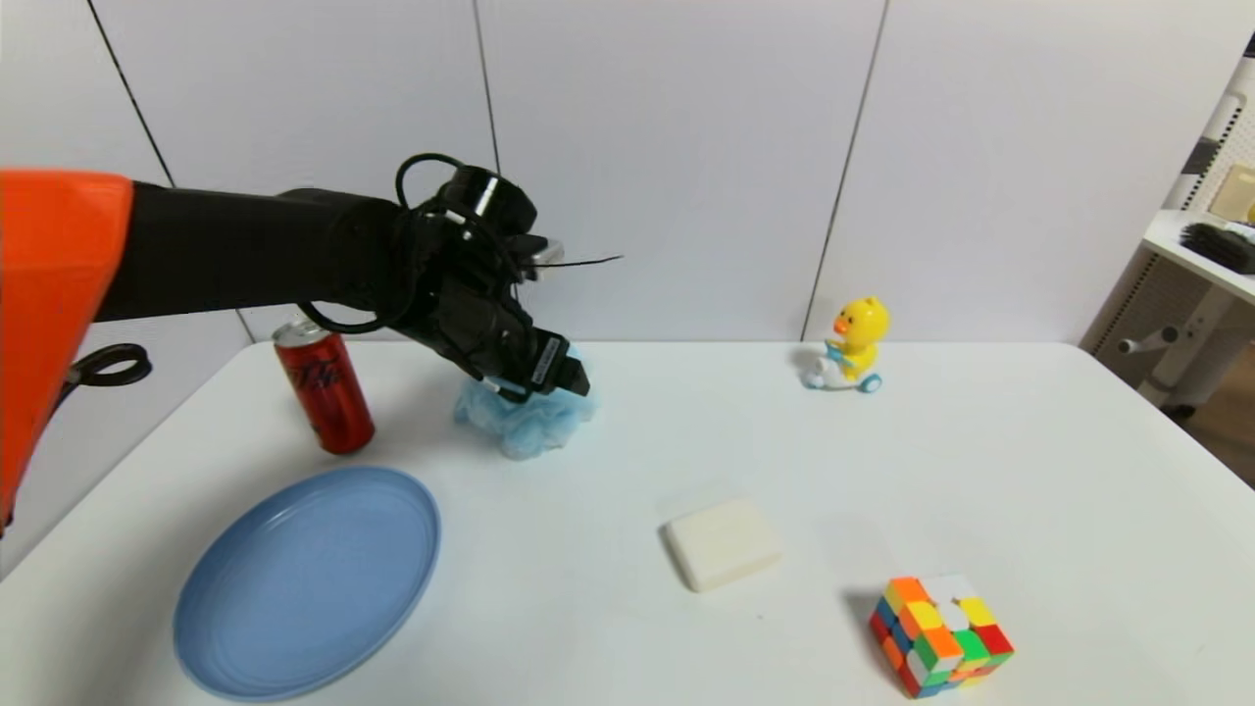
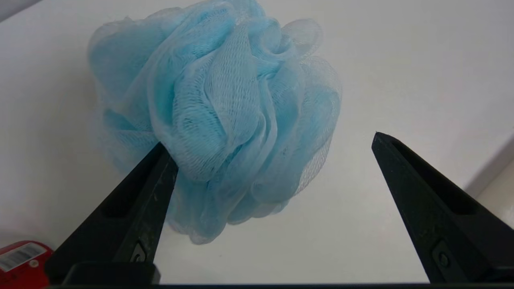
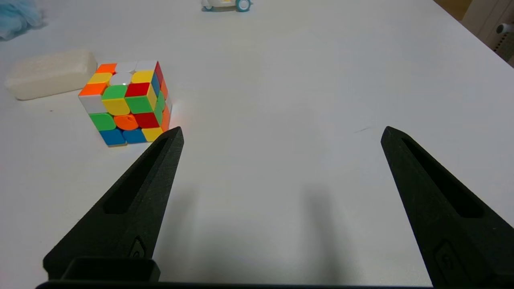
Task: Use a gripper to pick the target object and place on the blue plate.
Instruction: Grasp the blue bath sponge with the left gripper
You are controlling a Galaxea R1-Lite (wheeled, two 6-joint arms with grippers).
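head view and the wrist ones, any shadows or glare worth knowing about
Head view: soft shadow left of the puzzle cube, faint sheen on the blue plate's rim; left wrist view: dim shading beside the bath pouf; right wrist view: two blurry dark streaks on the table

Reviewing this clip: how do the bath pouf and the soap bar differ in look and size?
The bath pouf is light blue; the soap bar is off-white. The pouf is ruffled mesh, while the soap is a smooth block. The pouf is bulkier than the soap. Both rest on the white table.
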